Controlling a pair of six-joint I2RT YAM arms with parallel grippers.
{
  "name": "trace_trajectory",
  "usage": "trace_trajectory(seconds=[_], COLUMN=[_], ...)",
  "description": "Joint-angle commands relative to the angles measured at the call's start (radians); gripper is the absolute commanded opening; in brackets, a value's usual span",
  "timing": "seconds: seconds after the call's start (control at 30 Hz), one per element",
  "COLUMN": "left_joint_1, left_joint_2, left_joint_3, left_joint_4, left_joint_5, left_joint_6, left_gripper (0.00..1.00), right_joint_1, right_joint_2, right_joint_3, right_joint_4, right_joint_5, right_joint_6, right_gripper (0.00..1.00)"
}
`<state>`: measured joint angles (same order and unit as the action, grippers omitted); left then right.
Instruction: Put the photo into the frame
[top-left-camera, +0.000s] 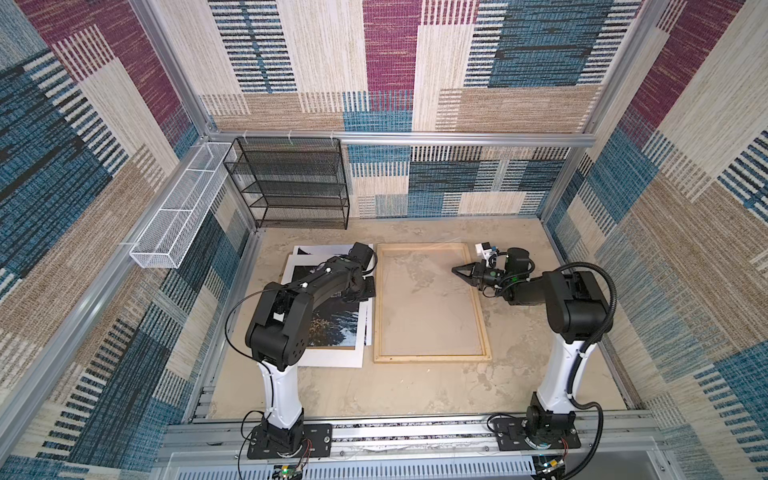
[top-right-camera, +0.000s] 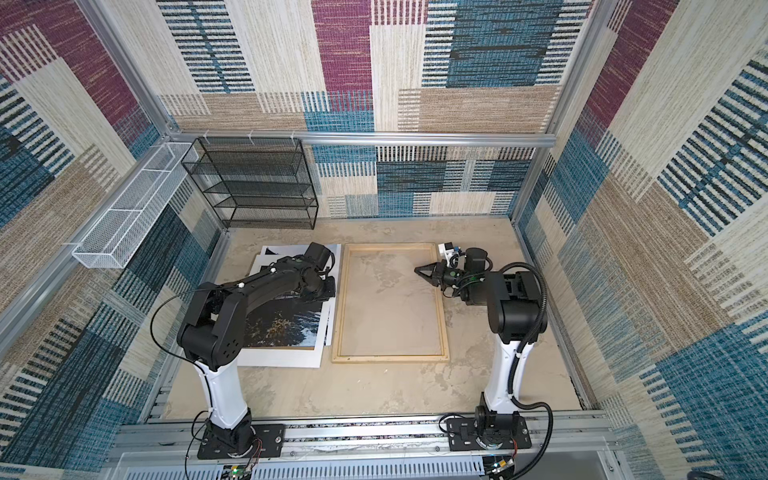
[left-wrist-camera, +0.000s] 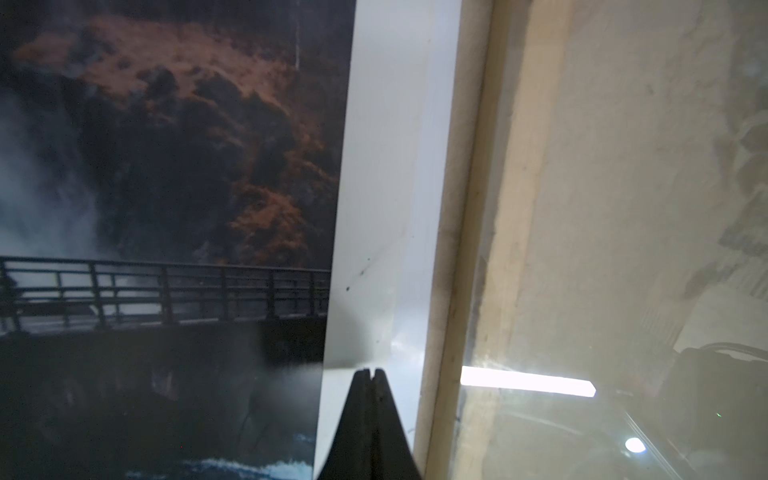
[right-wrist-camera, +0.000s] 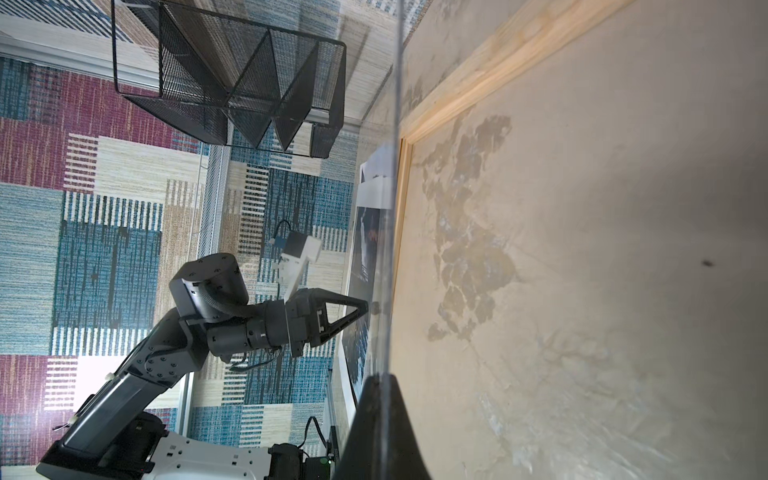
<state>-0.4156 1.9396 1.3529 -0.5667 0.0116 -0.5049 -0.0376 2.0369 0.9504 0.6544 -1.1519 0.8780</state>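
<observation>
Top views look down; close wrist views seemingly share the frame (left-wrist-camera: 507, 187) (right-wrist-camera: 498, 66).

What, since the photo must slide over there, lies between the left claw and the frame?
Only a strip of white paper margin, shown in the left wrist view; the left claw is over it, beside the frame.

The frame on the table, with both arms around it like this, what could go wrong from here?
1. The right gripper pinches the clear sheet by one edge over the frame; it may slip, flex or drop askew.
2. The photo lies under the white mat, and the left gripper is shut on the clear sheet's left edge; a pull there could drag the sheet along.
</observation>
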Motion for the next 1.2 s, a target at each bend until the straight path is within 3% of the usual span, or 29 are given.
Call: trace_trajectory(seconds=[0.0, 0.47, 1.17], left_joint_1=[-0.003, -0.032, -0.034], left_joint_2=[0.007, 0.039, 0.036], left_joint_3=[0.013, 0.023, 0.038], left_joint_4=[0.011, 0.029, 0.025], left_joint_5=[0.036, 0.062, 0.075], left_joint_6=[-0.024, -0.044, -0.034], left_gripper=[0.02, 0.01, 0.03], right_joint_1=[-0.004, -0.008, -0.035], right_joint_2=[0.011, 0.072, 0.097], right_joint_3=[-0.007, -0.106, -0.099], right_joint_4=[0.021, 0.308, 0.352], right_joint_5=[-0.025, 0.007, 0.002], right_joint_6=[-0.028, 0.153, 0.176], right_gripper=[0.0, 0.0, 0.0])
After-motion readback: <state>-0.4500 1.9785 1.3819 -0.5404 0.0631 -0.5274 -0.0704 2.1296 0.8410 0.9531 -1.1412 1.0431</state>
